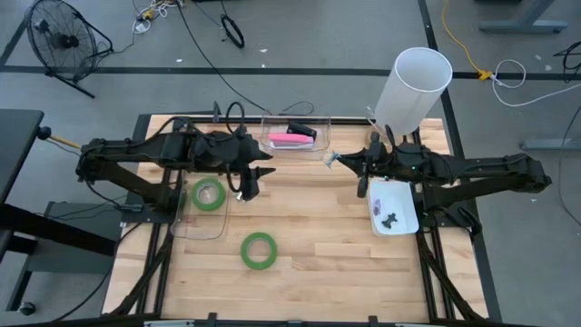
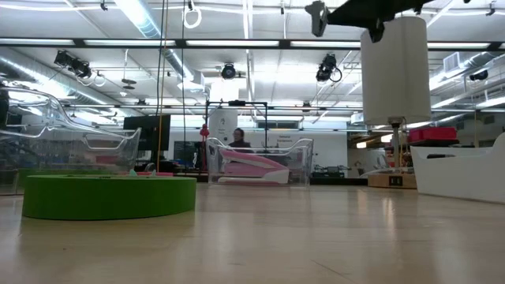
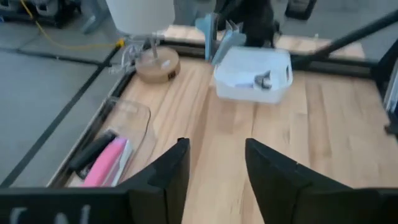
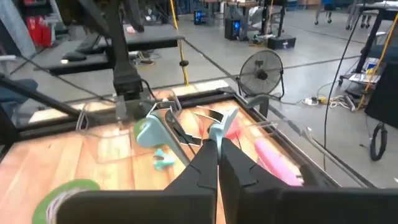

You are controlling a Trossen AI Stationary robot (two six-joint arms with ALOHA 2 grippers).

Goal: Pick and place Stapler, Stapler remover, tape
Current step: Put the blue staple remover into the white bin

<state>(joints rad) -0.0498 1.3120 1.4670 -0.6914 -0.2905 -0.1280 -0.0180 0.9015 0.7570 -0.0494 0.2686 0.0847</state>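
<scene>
Above the left half of the wooden table, the left gripper hangs clear of the surface with its two dark fingers parted by a moderate gap and nothing between them. Just beside it, a bright green ring-shaped tape roll lies flat inside a clear plastic tray. A second bright green tape roll lies on the bare wood nearer the front edge, well apart from any container. Further back, a pink stapler rests in a clear plastic bin. On the right side, the right gripper hovers with its fingers closed on a small light-blue item, near a white tray containing a small dark staple remover; a tall white cylinder stands behind it. In my judgement the loose green roll is the remaining item. To collect it soundly, the left gripper should widen its fingers before descending, centre over the roll's rim, and close one finger inside the open centre and one outside. Descent ought to be vertical so the flat roll does not skid across the wood.
</scene>
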